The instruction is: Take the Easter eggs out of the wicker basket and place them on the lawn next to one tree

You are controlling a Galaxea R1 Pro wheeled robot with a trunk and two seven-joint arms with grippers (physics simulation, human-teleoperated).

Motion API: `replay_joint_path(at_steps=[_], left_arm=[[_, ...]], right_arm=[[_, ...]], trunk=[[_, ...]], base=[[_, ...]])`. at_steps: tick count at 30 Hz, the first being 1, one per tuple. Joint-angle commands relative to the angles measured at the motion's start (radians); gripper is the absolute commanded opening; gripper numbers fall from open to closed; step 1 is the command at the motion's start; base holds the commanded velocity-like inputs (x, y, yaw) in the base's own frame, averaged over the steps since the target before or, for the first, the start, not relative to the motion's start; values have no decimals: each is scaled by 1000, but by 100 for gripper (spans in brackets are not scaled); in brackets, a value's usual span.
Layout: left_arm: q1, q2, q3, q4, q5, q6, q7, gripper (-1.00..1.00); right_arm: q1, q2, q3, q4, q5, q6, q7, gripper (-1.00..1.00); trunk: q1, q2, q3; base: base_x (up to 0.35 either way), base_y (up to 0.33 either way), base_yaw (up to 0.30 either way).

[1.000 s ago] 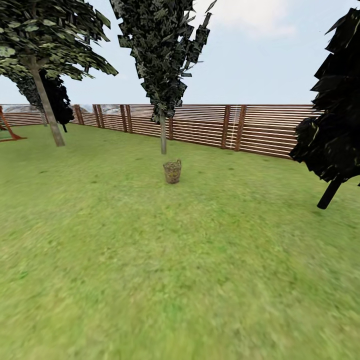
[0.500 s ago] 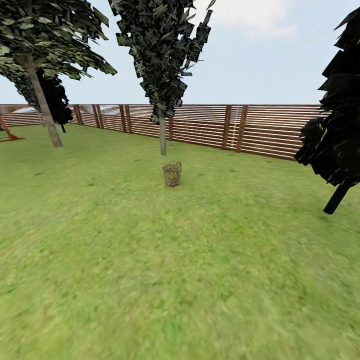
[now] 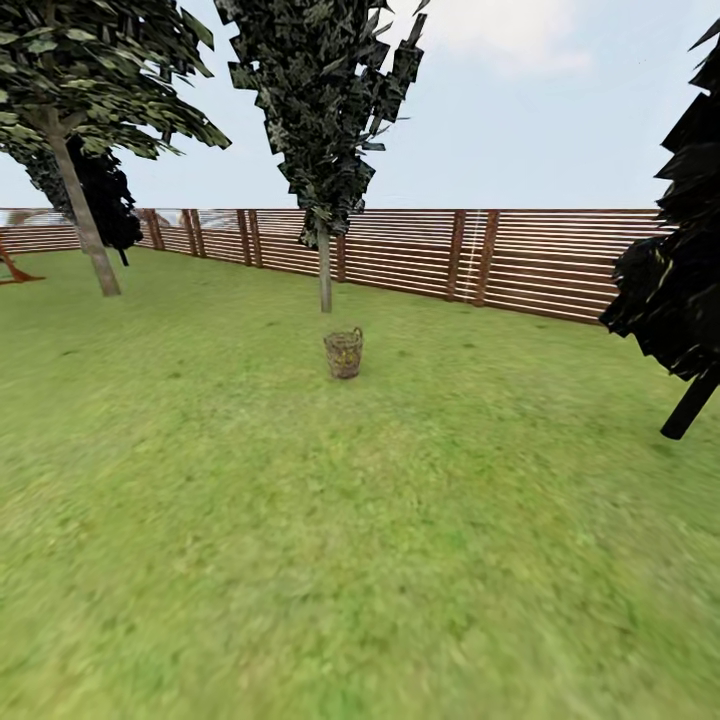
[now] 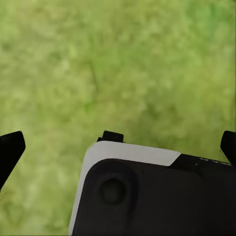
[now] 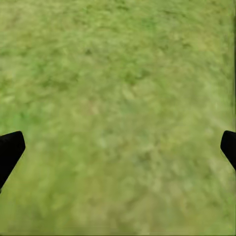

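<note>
The wicker basket stands upright on the lawn, some way ahead of me near the middle of the head view. Yellow shows through its weave where the Easter eggs lie, too small to tell apart. The tree with the thick grey-brown trunk rises at the far left. In the left wrist view my left gripper is open over bare grass, above a black and white part of my body. My right gripper is open too, with only grass between its fingertips.
A slim-trunked dark tree stands just behind the basket. A near-black tree leans at the right edge. A brown slat fence closes the back. A piece of a red-brown playset shows at the far left.
The whole head view has shifted: the camera has moved closer to the basket, which now sits a little lower, and the right-hand dark tree has slid toward the edge.
</note>
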State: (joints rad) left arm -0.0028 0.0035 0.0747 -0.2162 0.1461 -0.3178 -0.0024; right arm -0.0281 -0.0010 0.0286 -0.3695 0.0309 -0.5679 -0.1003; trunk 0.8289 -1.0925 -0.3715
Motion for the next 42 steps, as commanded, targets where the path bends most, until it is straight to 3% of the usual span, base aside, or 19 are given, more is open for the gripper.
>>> replay_joint_path(at_steps=[1, 6, 12, 15, 19, 22, 25, 31, 42], left_arm=[[0, 0, 0, 0, 6, -2, 0, 100], [0, 4, 0, -11, 7, -4, 1, 100], [0, 23, 3, -126, 13, 1, 5, 100], [-1, 22, 3, -197, 12, 34, 6, 100], [-1, 26, 9, -271, 22, 125, 7, 100], [-1, 22, 16, -239, 57, 153, 4, 100], [-1, 27, 18, -161, 77, 81, 2, 100], [-2, 34, 19, -109, 80, 40, 1, 100], [-2, 30, 17, -100, 79, 36, -5, 100]], right_arm=[[-6, 1, 2, -12, 3, -2, -17, 100], [-95, -5, -2, 32, 1, 0, -42, 100], [-109, -12, -2, 78, -7, -1, -45, 100], [-110, -17, -2, 88, -6, -6, -46, 100], [-110, -25, 3, 92, -2, -22, -46, 100], [-110, -27, 6, 98, -1, -44, -45, 100], [-110, -25, 8, 129, 0, -55, -44, 100], [-110, -24, 7, 165, -1, -58, -45, 100], [-110, -26, -1, 172, -6, -54, -46, 100]], trunk=[[1, -1, -1], [1, -1, -1], [1, -1, -1], [1, -1, -1], [1, -1, -1], [1, -1, -1], [1, -1, -1], [1, -1, -1], [1, -1, -4]], base=[[333, 0, 0], [333, 0, 0], [333, -25, 0], [333, -71, 0], [333, -82, 0], [333, -96, 0], [333, -107, 28], [333, -124, 184], [333, -98, 224]])
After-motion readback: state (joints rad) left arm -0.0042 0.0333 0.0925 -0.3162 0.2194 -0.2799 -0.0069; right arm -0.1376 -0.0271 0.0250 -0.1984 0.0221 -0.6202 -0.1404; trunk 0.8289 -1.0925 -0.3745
